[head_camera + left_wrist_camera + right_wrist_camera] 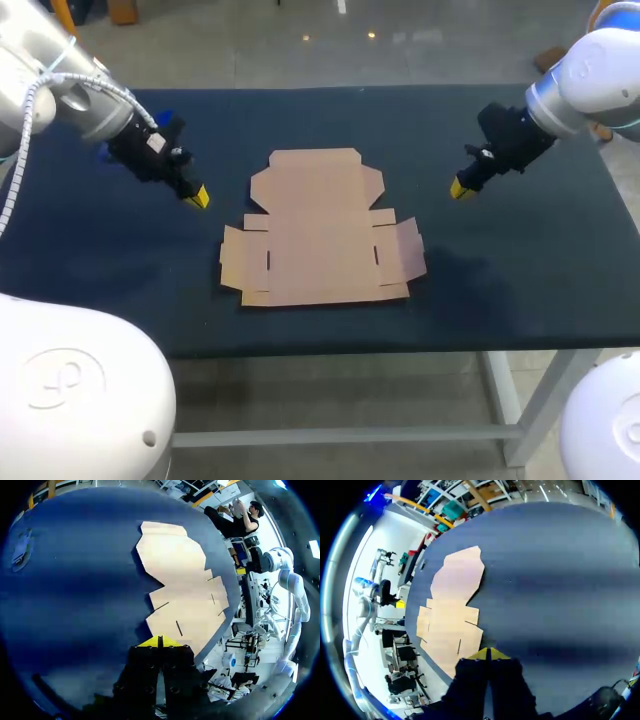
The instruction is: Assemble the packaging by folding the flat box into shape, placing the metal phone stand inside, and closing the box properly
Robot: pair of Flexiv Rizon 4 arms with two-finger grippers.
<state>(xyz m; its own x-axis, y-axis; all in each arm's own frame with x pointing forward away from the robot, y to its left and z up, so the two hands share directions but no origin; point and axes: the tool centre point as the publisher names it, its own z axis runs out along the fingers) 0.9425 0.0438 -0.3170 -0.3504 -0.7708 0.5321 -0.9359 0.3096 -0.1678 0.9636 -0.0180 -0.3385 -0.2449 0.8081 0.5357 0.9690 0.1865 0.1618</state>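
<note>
A flat brown cardboard box blank (320,228) lies unfolded in the middle of the dark table, flaps spread out. My left gripper (197,197) hovers to the left of the blank, its yellow tips pressed together with nothing between them. My right gripper (460,189) hovers to the blank's right, also shut and empty. In the left wrist view the blank (182,590) lies ahead of the shut gripper (160,641). In the right wrist view the blank (452,610) lies ahead and to one side of the shut gripper (487,653). What looks like the metal phone stand shows at the far left of the left wrist view.
The dark blue table (120,270) extends bare around the blank, with its front edge just below the cardboard. A small blue object (163,118) sits behind my left arm near the table's back left.
</note>
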